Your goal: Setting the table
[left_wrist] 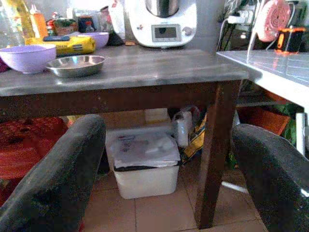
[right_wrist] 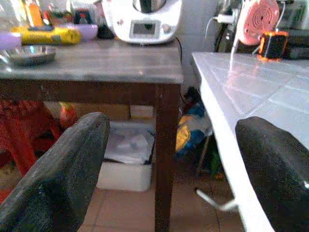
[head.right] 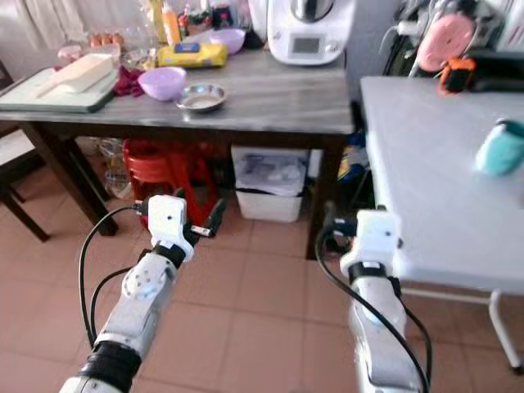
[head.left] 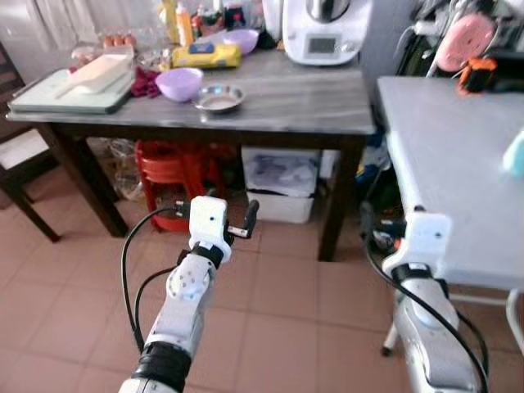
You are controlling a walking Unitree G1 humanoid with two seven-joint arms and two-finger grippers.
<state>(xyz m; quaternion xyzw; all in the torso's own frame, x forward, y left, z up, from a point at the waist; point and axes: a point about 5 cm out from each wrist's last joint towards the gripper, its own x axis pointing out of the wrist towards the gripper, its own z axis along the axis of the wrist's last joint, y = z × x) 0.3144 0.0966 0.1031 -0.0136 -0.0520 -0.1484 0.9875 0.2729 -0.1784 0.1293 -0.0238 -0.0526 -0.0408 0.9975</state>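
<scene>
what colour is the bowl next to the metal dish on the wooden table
Light purple; the bowl shows best in the left eye view.

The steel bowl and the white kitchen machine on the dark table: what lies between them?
Nothing: between the steel bowl and the white kitchen machine, the left eye view shows bare grey tabletop.

— What is standing in this room?
— A dark wooden table (head.left: 286, 102) with a grey top is standing on the reddish floor tiles (head.left: 270, 319). A white table (head.left: 458, 172) is sitting just beside it.
— And underneath?
— A red stool (head.left: 176, 168) and a white bin (head.left: 278, 184) are hiding there.
</scene>
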